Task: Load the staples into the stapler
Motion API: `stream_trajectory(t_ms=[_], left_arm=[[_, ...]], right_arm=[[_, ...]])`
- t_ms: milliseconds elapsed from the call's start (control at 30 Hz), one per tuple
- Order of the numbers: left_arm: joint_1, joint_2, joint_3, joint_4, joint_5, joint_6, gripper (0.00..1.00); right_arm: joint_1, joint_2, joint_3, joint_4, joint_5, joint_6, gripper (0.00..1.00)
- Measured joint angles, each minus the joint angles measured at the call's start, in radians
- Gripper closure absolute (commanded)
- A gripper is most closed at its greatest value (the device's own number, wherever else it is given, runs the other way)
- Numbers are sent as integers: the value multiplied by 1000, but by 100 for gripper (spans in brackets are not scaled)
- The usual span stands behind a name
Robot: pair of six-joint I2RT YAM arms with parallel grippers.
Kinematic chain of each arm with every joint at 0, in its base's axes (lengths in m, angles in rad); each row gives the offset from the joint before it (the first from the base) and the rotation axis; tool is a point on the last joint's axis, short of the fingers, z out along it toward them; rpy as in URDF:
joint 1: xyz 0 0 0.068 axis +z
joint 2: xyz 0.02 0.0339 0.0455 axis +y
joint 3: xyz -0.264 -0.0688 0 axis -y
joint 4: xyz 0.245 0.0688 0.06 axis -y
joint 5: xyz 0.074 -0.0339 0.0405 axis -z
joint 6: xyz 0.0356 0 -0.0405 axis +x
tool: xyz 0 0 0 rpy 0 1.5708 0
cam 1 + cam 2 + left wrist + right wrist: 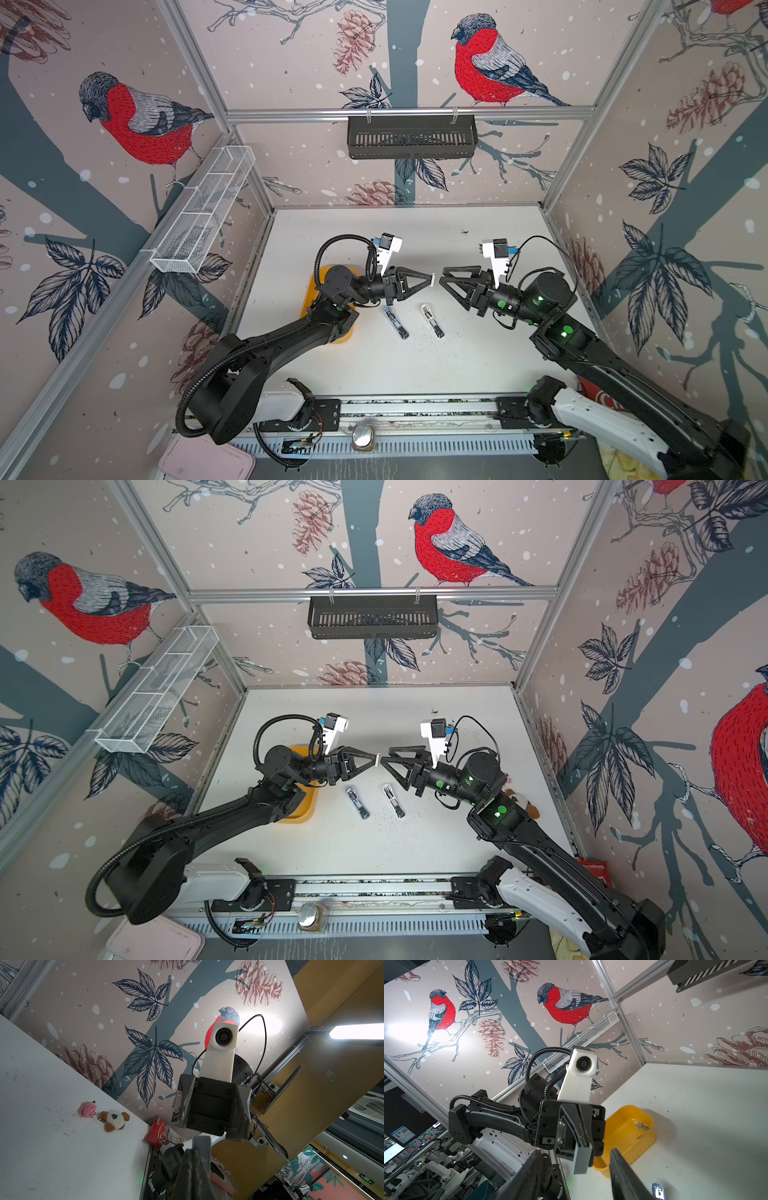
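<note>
My left gripper [430, 280] is shut on a short grey strip of staples [433, 279], which it holds out level above the table. The same strip [580, 1160] shows in the right wrist view and sticks past the shut fingertips [201, 1142] in the left wrist view. My right gripper [442, 276] faces it, open, its fingertips just short of the strip. Below them lie the small see-through stapler [432, 320] and a like piece [397, 323], side by side. More staples [641, 1126] lie in the yellow tray [623, 1118].
The yellow tray [309, 291] sits partly under my left arm. Two plush keyrings [114, 1120] lie at the table's right side, and a red snack bag [160, 1134] lies past its edge. A black basket [411, 137] hangs on the back wall, a white wire one [203, 212] on the left. Dark specks dot the table.
</note>
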Motion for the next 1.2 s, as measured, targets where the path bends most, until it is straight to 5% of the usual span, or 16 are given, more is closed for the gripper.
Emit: stream_trajectory(t_ms=[1200], left_arm=[[-7,-5,10,7,8,-32,100]], right_arm=[[9,77,26,54,-78,18,65]])
